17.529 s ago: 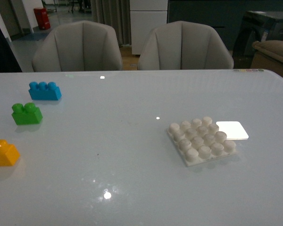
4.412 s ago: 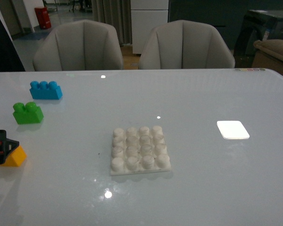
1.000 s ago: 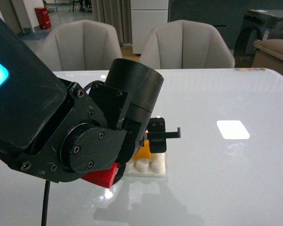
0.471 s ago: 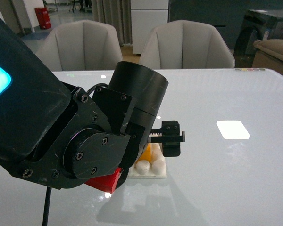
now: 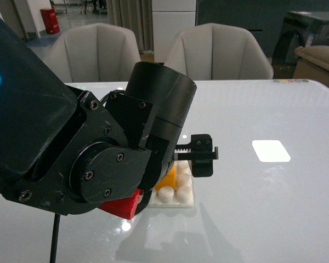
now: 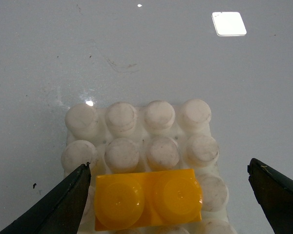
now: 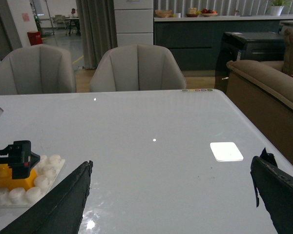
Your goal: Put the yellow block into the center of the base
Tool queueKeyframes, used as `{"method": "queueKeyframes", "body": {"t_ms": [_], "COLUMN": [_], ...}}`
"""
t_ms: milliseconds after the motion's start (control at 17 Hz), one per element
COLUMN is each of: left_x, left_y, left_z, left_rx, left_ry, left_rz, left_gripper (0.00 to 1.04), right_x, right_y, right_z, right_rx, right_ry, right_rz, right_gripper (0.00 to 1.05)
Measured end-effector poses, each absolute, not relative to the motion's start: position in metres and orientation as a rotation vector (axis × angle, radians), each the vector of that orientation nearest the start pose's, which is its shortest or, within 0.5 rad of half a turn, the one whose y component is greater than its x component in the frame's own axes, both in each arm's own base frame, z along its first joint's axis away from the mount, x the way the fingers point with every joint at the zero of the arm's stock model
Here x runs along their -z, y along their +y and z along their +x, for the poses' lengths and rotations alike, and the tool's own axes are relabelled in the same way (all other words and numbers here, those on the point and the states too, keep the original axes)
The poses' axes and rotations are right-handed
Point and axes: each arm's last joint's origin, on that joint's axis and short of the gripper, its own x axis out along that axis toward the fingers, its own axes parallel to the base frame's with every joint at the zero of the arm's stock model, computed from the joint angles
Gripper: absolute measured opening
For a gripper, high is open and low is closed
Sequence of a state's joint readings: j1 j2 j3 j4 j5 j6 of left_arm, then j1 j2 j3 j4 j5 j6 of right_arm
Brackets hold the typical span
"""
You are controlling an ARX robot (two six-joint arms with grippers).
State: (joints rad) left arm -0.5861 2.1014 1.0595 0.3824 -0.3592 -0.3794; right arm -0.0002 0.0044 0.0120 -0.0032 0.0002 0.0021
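Left gripper spread wide, straddling yellow block at lower centre of frame (long axis spanning the jaw gap), seated on base; right gripper also spread, far off.

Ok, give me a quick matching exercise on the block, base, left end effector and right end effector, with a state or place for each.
Things:
1. yellow block
2. base
3. left end effector
4. right end effector

States:
A. open, over bare table away from the base
B. flat on the table, studs up
C. open, one finger on each side of the block, not touching it
D. sitting on the base's studs

Pairs: 1-D, 2-B, 3-C, 4-A
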Motion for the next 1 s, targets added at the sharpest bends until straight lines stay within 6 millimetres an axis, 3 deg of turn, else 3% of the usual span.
{"method": "queueKeyframes", "body": {"t_ms": [118,353,471,647,706,765,824,941,1000], "left_x": [-0.110,-0.179,-0.189,-0.196,-0.200,-0.196,-0.194,-0.197,-0.199], "left_y": [-0.211,-0.190,-0.172,-0.151,-0.134,-0.116,-0.093,-0.039,-0.025], "left_z": [0.336,0.304,0.282,0.265,0.261,0.252,0.240,0.202,0.185], "left_rx": [0.140,0.276,0.285,0.282,0.265,0.211,0.080,-0.023,-0.020], "left_ry": [0.570,0.432,0.437,0.429,0.425,0.321,0.165,0.069,0.066], "left_rz": [-0.066,-0.051,-0.015,0.000,-0.010,-0.031,-0.018,-0.018,-0.013], "left_gripper": [0.98,0.98,0.98,0.98,0.98,0.93,0.81,0.57,0.46], "right_x": [-0.167,-0.167,-0.167,-0.167,-0.167,-0.167,-0.167,-0.167,-0.167], "right_y": [0.000,0.000,0.000,0.000,0.000,0.000,0.000,0.000,0.000], "right_z": [0.097,0.097,0.097,0.097,0.097,0.097,0.097,0.097,0.097], "right_rx": [0.001,0.001,0.000,0.000,0.001,0.001,0.000,0.001,0.000], "right_ry": [-0.004,-0.004,-0.004,-0.004,-0.004,-0.004,-0.005,-0.004,-0.004], "right_rz": [0.002,0.002,0.002,0.002,0.002,0.002,0.002,0.002,0.002], "right_gripper": [0.98,0.98,0.98,0.98,0.98,0.98,0.98,0.98,0.98]}}
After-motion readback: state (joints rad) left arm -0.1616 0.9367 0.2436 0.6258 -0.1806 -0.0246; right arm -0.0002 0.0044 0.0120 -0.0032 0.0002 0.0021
